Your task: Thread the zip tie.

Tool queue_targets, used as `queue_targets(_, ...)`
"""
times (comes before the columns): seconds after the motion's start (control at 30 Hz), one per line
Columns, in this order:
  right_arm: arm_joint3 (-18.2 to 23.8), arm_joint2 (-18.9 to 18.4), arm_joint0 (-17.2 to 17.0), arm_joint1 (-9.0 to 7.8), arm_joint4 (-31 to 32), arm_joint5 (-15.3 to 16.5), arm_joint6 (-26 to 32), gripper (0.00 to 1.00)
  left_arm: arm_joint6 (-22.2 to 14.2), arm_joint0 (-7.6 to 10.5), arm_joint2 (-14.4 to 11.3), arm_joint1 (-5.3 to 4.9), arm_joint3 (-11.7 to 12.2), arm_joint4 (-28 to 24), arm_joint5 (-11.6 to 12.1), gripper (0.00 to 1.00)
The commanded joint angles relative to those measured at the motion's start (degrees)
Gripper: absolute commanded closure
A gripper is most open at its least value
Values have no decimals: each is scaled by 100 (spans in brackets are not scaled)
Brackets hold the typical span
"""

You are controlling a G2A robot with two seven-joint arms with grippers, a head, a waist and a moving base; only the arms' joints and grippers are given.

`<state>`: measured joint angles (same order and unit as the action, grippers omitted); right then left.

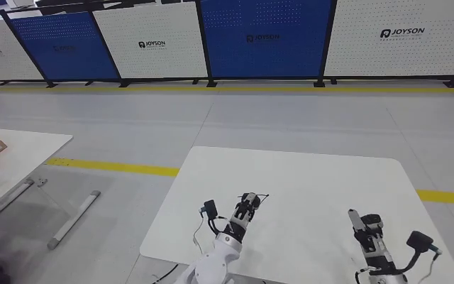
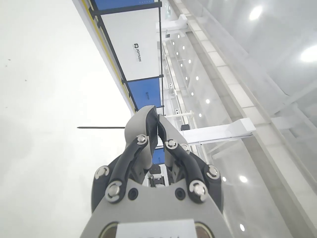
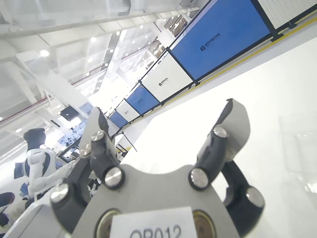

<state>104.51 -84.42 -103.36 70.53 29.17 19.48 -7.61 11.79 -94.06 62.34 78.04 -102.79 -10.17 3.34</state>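
Stock at this moment, for your check:

1. Table [image 1: 305, 177]: white top, lower centre of the top view, with both arms over its near edge.
2. Left gripper [image 1: 250, 201]: lower centre of the top view, left of the other arm. In its own wrist view you see the left gripper [image 2: 157, 118] with its tips pressed together, clamped on item 3.
3. Zip tie [image 2: 100, 127]: thin, black, bent. In the left wrist view one end is pinched between the closed tips and the pointed tail runs out to the left of the frame, over the white table top. In the top view you find the zip tie [image 1: 261, 196] as a fine dark line at the tip of the left gripper, pointing to the right of the frame.
4. Right gripper [image 1: 358, 219]: lower right of the top view, well apart from item 2. In its own wrist view the right gripper [image 3: 166, 122] stands spread wide, with nothing between its fingers [image 3: 235, 117].
5. Panels [image 1: 266, 39]: blue and white, in a row across the top of the top view.
6. Yellow line [image 1: 113, 166]: on the floor, left of the table.
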Motion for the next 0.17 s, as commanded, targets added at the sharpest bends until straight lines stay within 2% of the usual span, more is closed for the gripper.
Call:
queue_targets(0.0,-1,6,2,0,28,0,1,0,-238,-22,16,-7,-2,-161,30,100)
queue_targets(0.13,-1,6,2,0,28,0,1,0,-238,-22,16,-7,-2,-161,30,100)
